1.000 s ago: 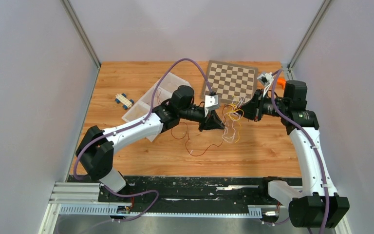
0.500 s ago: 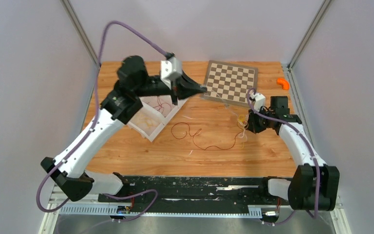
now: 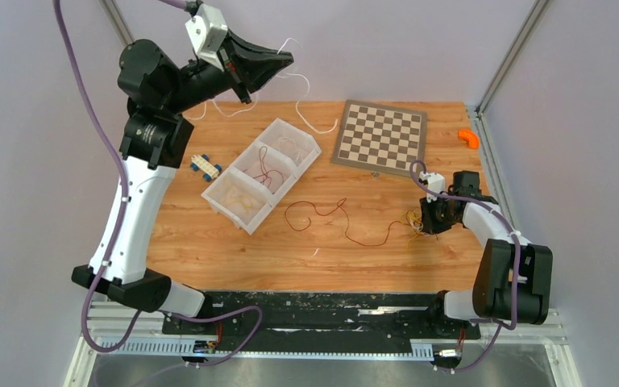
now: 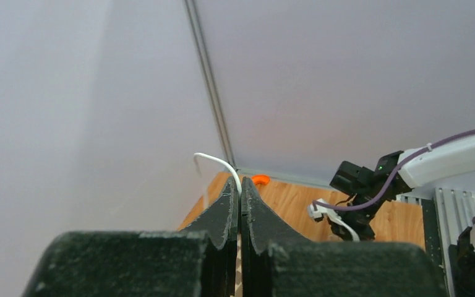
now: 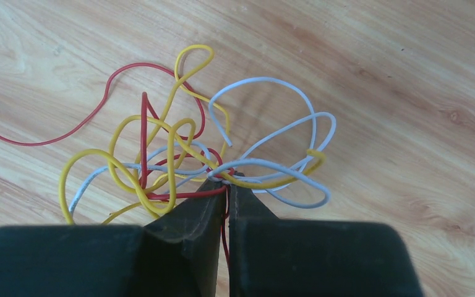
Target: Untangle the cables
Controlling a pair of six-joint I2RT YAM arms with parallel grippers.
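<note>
- High over the surface (image 3: 234, 258), far left: left tool (image 3: 278, 58) clenched on a white cable (image 3: 310, 121), hanging clear.
- Right tool (image 5: 227, 180) clamps the red-yellow-white tangle (image 5: 179, 154) on the surface; judged unsorted.
- One red cable (image 3: 353, 235) runs from the tangle to mid-surface.

Wood tbl (image 3: 234, 251): cables (image 5: 171, 154), tray (image 3: 286, 189), chkrbd (image 3: 380, 137)

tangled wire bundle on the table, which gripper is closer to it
Right. The right gripper is shut on the tangled wire bundle, down at the table. The left gripper is high up at the far left, shut on a white wire.
</note>
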